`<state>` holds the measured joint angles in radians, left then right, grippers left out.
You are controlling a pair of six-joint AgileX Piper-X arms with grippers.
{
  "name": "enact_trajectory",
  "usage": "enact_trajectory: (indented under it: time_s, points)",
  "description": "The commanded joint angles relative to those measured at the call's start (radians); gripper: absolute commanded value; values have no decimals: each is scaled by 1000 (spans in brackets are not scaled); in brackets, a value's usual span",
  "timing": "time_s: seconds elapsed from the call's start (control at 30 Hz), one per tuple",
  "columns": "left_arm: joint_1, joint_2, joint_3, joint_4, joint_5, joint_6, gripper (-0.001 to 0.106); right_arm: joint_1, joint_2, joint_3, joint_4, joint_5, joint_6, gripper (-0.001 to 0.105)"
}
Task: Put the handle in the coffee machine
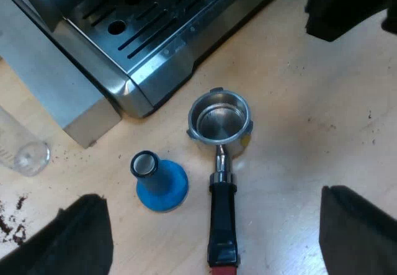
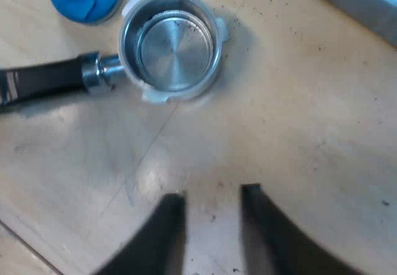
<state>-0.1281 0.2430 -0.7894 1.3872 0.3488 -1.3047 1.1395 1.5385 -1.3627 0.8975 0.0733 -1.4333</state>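
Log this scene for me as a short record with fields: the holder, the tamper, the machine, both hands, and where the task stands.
holder: metal holder lies loose on the table, basket opening up, near the espresso machine drip tray
handle: dark handle, red end pointing away from the machine
tamper: blue tamper stands beside the holder, apart from it
glass: measuring glass by the machine's corner
left hand: open, above the handle
right hand: open, over bare table near the basket
task: holder not yet gripped or locked in
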Motion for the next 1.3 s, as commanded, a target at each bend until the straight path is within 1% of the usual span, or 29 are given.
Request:
enact_trajectory:
  time_s: [0.03,0.07,0.1,0.17,0.23,0.3,0.37,0.4,0.43,0.53,0.6,0.7,0.8,0.87,0.93,1.13,1.2,1.27,1.3]
  points:
    - [1,-3,12,-2,9,-19,70,-1,-7,-10,0,-8,-13,55]
    - [1,-3,19,-2,9,-19,70,-8,-7,-10,-47,-11,-89,86]
    - [1,-3,26,-2,9,-19,70,-8,-7,-10,-66,-11,-116,89]
    - [1,-3,55,-2,9,-19,70,-8,-3,-10,-84,-17,-119,86]
    - [1,-3,85,-2,9,-19,70,-12,5,-10,-109,-35,-119,79]
    - [1,-3,96,-4,11,-19,70,-22,14,-12,-138,-53,-119,78]
    - [1,-3,101,-6,18,-19,70,-33,24,-17,-156,-73,-119,78]
    - [1,-3,106,-8,46,-19,70,-42,35,-23,-165,-89,-117,78]
    - [1,-3,105,-8,60,-19,70,-46,46,-27,-167,-96,-116,78]
    - [1,-3,105,-8,74,-19,70,-56,68,-32,-169,-133,-119,78]
    - [1,-3,105,-8,74,-19,70,-58,77,-32,-170,-134,-119,78]
    - [1,-3,105,-8,74,-19,70,-67,101,-36,-183,-147,-131,83]
    - [1,-3,105,-8,74,-19,70,-73,127,-45,-203,-152,-135,84]
    - [1,-3,105,-8,74,-19,70,-76,141,-51,-222,-167,-146,84]
    - [1,-3,105,-8,74,-19,70,-80,158,-61,-233,-158,-164,84]
    - [1,-3,105,0,74,-19,70,-99,212,-94,-250,-152,-163,84]
    - [1,-3,105,-1,74,-19,70,-104,232,-93,-253,-181,-187,84]
    - [1,-3,105,-1,74,-19,70,-104,233,-93,-253,-181,-189,84]
    - [1,-3,105,-1,74,-19,70,-104,257,-93,-261,-208,-211,84]
